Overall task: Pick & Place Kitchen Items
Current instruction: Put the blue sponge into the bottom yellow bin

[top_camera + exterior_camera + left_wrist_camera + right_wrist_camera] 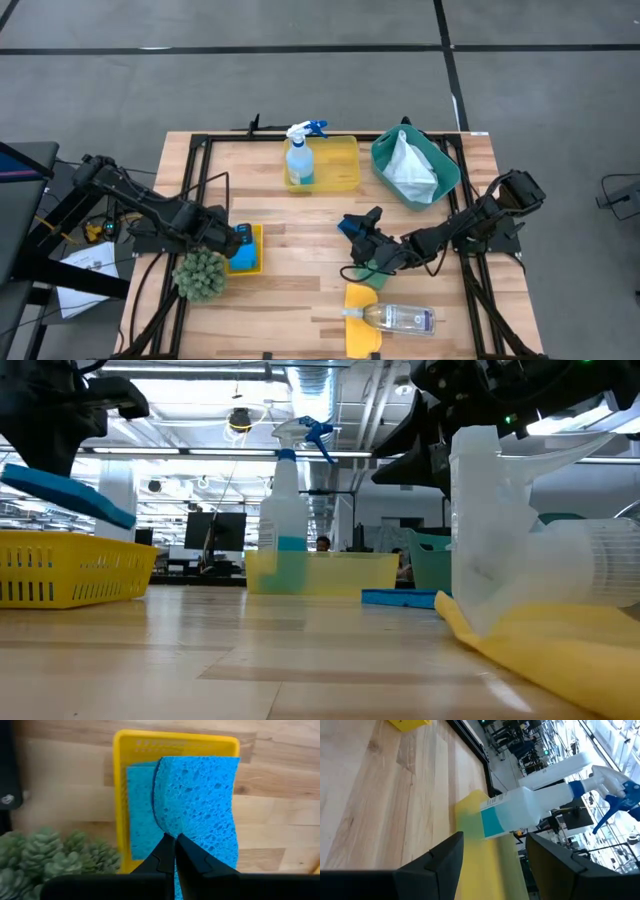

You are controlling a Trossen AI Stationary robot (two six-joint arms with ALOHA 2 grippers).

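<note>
At nine o'clock, your left gripper (pixel 175 851) had its fingers pinched tight on a porous blue sponge (pixel 200 795), holding it above the small yellow plastic tray (pixel 175 737) where a second blue sponge (pixel 140 805) lay flat. At twelve, the blue-liquid spray bottle (pixel 299 155) stood in a larger yellow tray (pixel 340 160). Your right gripper (pixel 492 857) sat centre-table, fingers spread, empty. At six, a clear plastic bottle (pixel 400 319) lay on a yellow cloth (pixel 360 300).
</note>
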